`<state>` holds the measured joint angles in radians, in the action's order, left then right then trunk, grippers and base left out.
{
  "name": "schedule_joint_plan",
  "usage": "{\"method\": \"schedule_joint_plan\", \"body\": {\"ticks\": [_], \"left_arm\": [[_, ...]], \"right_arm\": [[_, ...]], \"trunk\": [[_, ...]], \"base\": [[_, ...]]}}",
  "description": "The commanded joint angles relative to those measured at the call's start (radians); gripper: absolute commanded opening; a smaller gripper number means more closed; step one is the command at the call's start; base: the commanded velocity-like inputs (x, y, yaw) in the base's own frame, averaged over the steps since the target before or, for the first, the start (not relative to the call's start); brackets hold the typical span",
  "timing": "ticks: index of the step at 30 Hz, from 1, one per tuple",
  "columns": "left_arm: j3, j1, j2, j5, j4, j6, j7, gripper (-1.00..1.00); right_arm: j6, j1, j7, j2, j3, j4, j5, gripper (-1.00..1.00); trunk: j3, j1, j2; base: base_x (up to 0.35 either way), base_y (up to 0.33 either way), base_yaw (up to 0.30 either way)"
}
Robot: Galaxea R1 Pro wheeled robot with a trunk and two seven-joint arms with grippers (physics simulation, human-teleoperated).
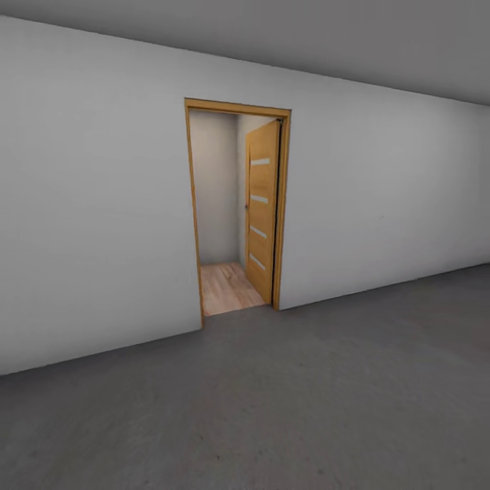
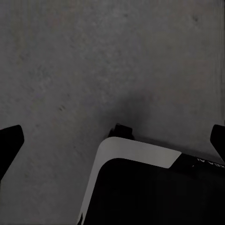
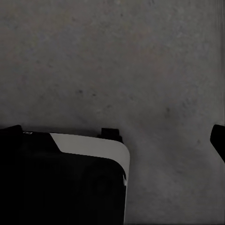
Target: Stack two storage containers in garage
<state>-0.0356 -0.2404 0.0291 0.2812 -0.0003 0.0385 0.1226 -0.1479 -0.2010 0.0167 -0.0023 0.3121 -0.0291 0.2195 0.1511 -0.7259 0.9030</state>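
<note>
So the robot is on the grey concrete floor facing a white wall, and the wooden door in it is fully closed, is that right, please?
Not quite: the wooden door stands open, swung inward, and the head view shows pale wood-plank flooring through the doorway. The rest holds: the robot faces a white wall across the grey concrete floor.

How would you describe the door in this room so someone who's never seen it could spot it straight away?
Look at the long plain white-grey wall across the dark grey concrete floor; its one opening is a doorway with a honey-brown wooden frame. The door stands swung inward on the right side of that opening, over pale wood-plank flooring. It is orange-brown wood with four small slanted pale panes stacked vertically.
</note>
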Motion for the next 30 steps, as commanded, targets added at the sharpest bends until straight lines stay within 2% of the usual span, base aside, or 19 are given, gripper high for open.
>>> {"method": "schedule_joint_plan", "body": {"ticks": [1, 12, 19, 30], "left_arm": [[-0.004, 0.0, 0.0, 0.007, 0.0, 0.003, 0.002, 1.0], [-0.004, 0.0, 0.0, 0.007, 0.0, 0.003, 0.002, 1.0], [-0.004, 0.0, -0.002, 0.007, 0.0, 0.002, 0.002, 1.0], [-0.004, 0.0, 0.0, 0.008, 0.0, -0.001, 0.002, 1.0]], "right_arm": [[-0.005, -0.002, 0.001, 0.0, 0.008, -0.003, 0.009, 1.0], [-0.005, -0.002, 0.004, 0.001, 0.008, -0.003, 0.009, 1.0], [-0.004, -0.002, 0.011, 0.0, 0.009, -0.003, 0.009, 1.0], [-0.004, -0.002, 0.01, 0.001, 0.01, -0.003, 0.008, 1.0]], "trunk": [[0.001, 0.0, 0.001], [0.001, 0.0, 0.001], [0.001, 0.0, 0.001], [0.001, 0.0, 0.001]], "base": [[0.0, 0.0, -0.3], [0.002, 0.0, -0.264], [0.142, 0.0, -0.045], [0.301, 0.0, -0.003]]}}
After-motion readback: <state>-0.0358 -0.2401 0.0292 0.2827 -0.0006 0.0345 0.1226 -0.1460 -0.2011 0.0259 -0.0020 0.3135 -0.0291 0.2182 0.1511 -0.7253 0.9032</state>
